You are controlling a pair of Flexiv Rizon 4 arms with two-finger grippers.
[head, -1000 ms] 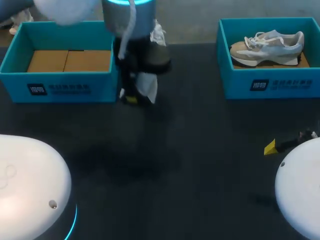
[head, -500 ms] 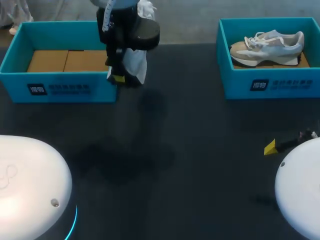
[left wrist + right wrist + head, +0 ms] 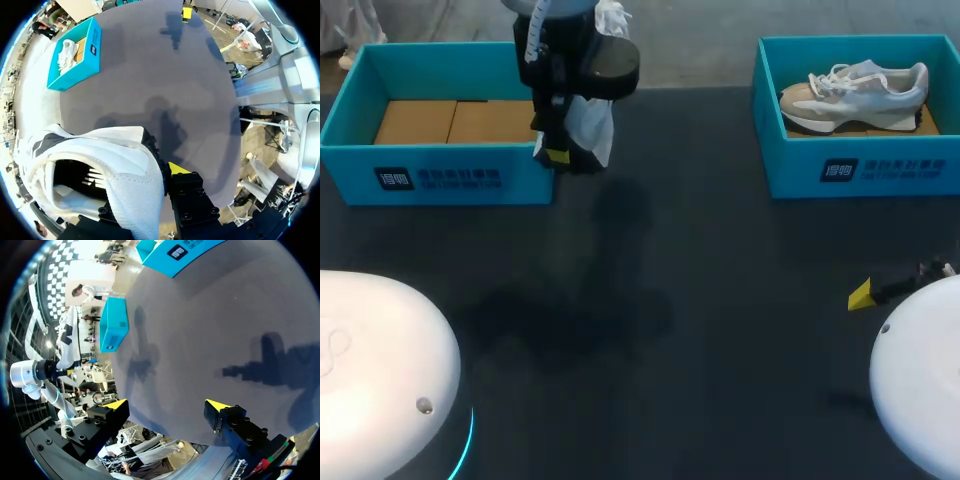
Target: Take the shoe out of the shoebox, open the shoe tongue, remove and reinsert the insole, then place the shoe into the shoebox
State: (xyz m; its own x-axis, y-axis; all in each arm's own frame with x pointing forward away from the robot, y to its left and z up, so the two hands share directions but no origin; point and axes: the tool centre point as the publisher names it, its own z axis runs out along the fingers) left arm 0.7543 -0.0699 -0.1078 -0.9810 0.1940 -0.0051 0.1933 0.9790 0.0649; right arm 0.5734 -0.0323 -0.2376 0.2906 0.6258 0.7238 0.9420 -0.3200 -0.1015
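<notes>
Shoes: two — white shoe point(image 3: 125, 165) clamped in my left gripper point(image 3: 560, 152), second shoe point(image 3: 855, 95) boxed.
Shoeboxes: two — left shoebox point(image 3: 440, 178) at 10 o'clock, right shoebox point(image 3: 860, 172) at 2.
Free hand: right gripper point(image 3: 166, 407), fingers apart.

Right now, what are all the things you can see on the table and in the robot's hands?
table: one, dark, under everything.
shoeboxes: two, teal; left shoebox at the far left, right shoebox at the far right.
cardboard: brown, lining the left shoebox's bottom.
beige-and-white shoe: one, lying in the right shoebox.
white shoe: one, held up in the air by the left shoebox's right end.
left gripper: one, black with yellow tips, shut on the white shoe.
right gripper: one, black with yellow tips, open and empty, over the table's right side.
</notes>
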